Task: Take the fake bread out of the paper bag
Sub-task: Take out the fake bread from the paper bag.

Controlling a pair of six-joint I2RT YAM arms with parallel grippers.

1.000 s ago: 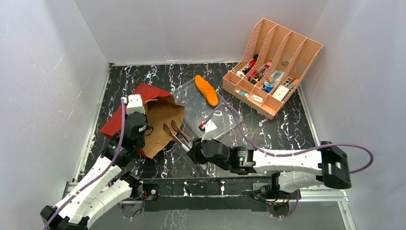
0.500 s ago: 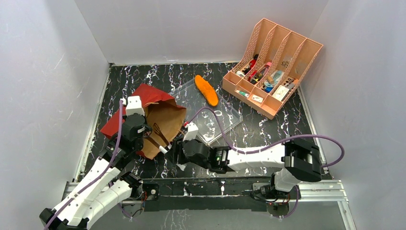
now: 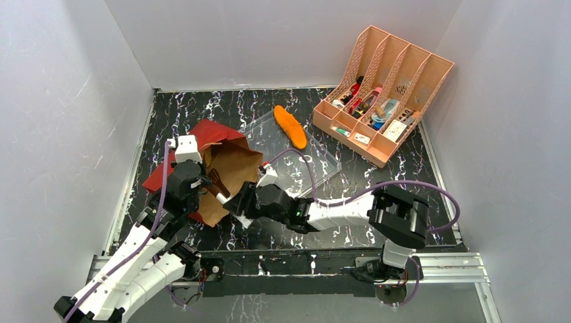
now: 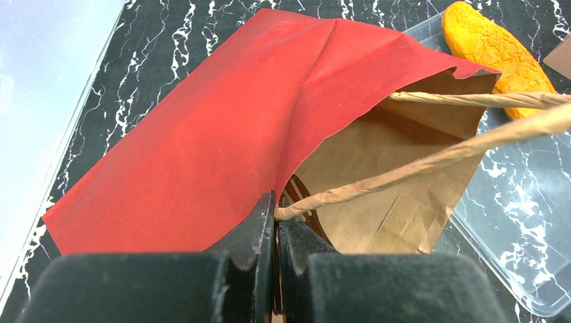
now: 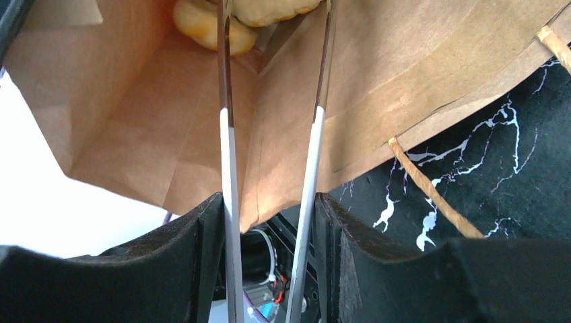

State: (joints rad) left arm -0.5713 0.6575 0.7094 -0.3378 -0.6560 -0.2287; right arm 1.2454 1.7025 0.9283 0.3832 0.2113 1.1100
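The paper bag (image 3: 202, 134) lies on its side, red outside, brown inside, mouth facing right. My left gripper (image 3: 200, 183) is shut on the bag's near rim by a twisted handle (image 4: 431, 158), and its jaws (image 4: 275, 222) hold the mouth open. My right gripper (image 3: 246, 202) is part open and holds metal tongs (image 3: 219, 182), whose arms (image 5: 225, 134) reach into the bag. Tan bread pieces (image 5: 202, 23) lie deep inside, at the tong tips; whether the tips touch them is hidden. An orange loaf (image 3: 290, 126) lies on the clear tray (image 3: 306, 168).
A pink desk organizer (image 3: 384, 94) with small items stands at the back right. The clear plastic tray lies just right of the bag's mouth. White walls enclose the black marbled table on three sides. The right arm's purple cable loops over the tray.
My right arm has swung left and pushed the tongs from outside the bag's mouth into the bag. My left gripper has kept its hold on the rim.
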